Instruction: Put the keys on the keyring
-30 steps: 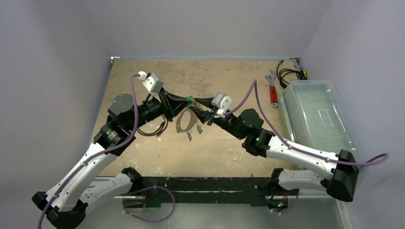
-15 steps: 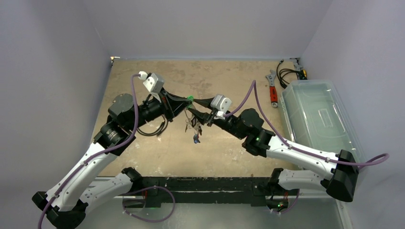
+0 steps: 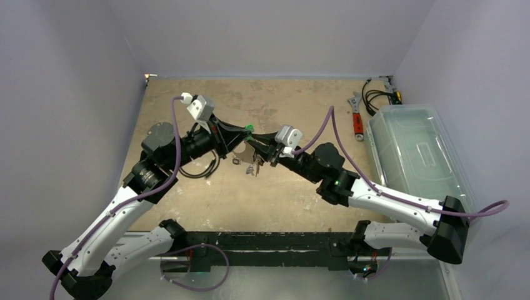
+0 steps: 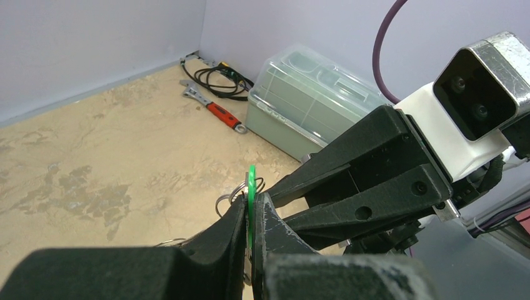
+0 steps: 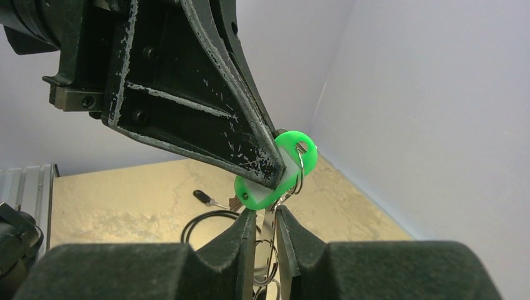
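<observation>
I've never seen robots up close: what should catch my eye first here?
The left gripper and the right gripper meet tip to tip above the middle of the sandy table. The left one pinches a bright green key tag, while the right one's jaws sit either side of a thin silvery piece just below. At the table's right edge lie a clear plastic box and a red-handled wrench.

soft even light; left hand [image 4: 251, 203] blurs close-up
</observation>
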`<move>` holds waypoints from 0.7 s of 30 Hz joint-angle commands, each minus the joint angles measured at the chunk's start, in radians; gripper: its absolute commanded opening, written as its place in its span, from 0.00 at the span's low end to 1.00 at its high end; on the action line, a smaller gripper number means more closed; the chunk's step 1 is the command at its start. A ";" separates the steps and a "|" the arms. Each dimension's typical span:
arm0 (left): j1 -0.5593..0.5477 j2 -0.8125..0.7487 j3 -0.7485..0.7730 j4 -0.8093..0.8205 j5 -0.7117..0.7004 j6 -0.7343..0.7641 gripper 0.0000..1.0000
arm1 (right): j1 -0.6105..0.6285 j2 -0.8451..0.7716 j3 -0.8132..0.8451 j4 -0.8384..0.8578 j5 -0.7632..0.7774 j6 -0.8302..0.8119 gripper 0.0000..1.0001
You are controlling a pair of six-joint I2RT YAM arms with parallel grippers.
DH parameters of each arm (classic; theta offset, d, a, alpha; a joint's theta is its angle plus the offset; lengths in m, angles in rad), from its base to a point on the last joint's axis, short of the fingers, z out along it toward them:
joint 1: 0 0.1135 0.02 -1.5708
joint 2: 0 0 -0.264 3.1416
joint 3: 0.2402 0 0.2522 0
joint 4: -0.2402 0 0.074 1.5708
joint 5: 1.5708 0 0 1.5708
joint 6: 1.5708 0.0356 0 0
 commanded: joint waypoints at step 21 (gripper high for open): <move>-0.002 -0.016 0.023 0.039 0.016 -0.014 0.00 | 0.002 -0.009 0.057 0.070 0.018 -0.047 0.00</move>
